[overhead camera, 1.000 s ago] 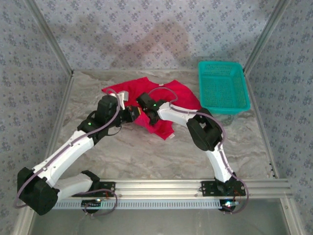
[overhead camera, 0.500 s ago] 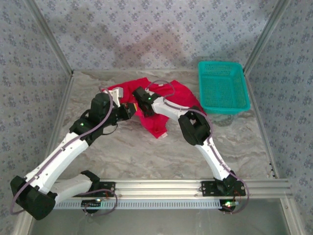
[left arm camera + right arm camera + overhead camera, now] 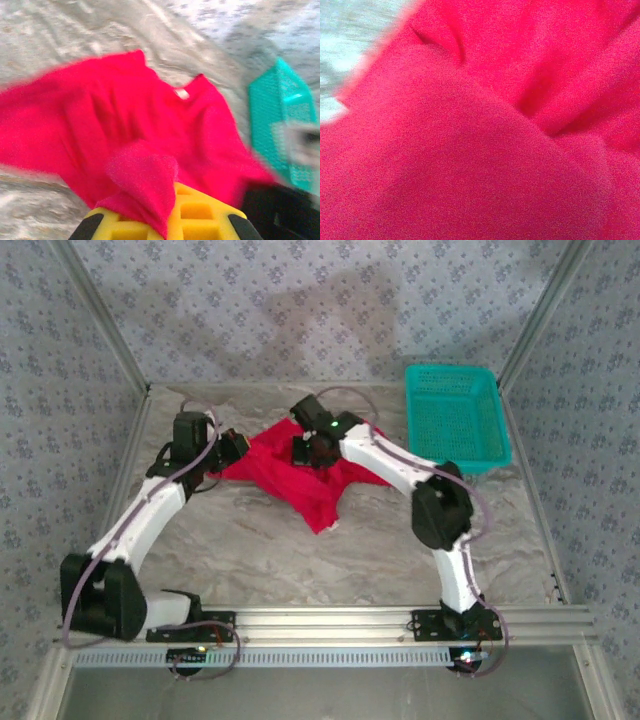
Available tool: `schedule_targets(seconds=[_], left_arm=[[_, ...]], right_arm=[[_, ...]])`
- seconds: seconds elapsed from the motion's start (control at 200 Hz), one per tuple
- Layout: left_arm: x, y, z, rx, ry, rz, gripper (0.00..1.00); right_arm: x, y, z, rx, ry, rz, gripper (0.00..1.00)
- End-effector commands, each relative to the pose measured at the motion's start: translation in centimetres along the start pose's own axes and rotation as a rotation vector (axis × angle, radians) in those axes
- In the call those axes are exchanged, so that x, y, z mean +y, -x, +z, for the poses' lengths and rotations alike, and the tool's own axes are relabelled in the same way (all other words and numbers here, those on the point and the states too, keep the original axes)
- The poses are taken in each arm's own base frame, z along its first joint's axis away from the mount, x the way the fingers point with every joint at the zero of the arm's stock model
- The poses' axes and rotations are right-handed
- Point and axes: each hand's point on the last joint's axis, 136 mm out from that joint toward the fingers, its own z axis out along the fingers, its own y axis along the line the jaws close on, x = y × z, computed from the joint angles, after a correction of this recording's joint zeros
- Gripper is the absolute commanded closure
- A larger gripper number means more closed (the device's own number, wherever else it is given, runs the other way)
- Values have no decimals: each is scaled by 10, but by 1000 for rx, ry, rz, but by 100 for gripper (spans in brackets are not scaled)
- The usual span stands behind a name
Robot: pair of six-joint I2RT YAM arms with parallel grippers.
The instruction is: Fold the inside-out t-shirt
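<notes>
L gripper (image 3: 233,447) pinches red t-shirt (image 3: 290,478) edge, centre-left; R gripper (image 3: 313,453) jaws pressed together on shirt mid-frame, nr teal basket (image 3: 458,462).

Legible text: none. Labels: small white tags at the collar and front tip of the bright red soft cloth t-shirt (image 3: 100,115); too blurred to read.
</notes>
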Motion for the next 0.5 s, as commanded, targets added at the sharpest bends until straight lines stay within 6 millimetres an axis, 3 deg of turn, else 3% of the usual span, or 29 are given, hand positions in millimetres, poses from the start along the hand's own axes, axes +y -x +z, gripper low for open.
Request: schedule_targets(seconds=[0.0,0.165,0.25,0.32,0.41,0.495], left_arm=[[14,22,20,9,-1,26,100],[72,4,45,76,96,-48,100],[88,-16,45,93,116,-85,100],[98,-33,41,99,133,-117,100],[109,-50,26,94,190,-117,100],[101,-52,3,65,215,-59,100]], right_arm=[[26,1,-88,-32,205,-46,100],[45,34,-183,-207,384,-19,100],[38,43,-207,-292,361,-22,100],[30,46,-210,-319,361,-10,100],[20,54,-196,-337,415,30,100],[20,54,-175,-270,512,71,100]])
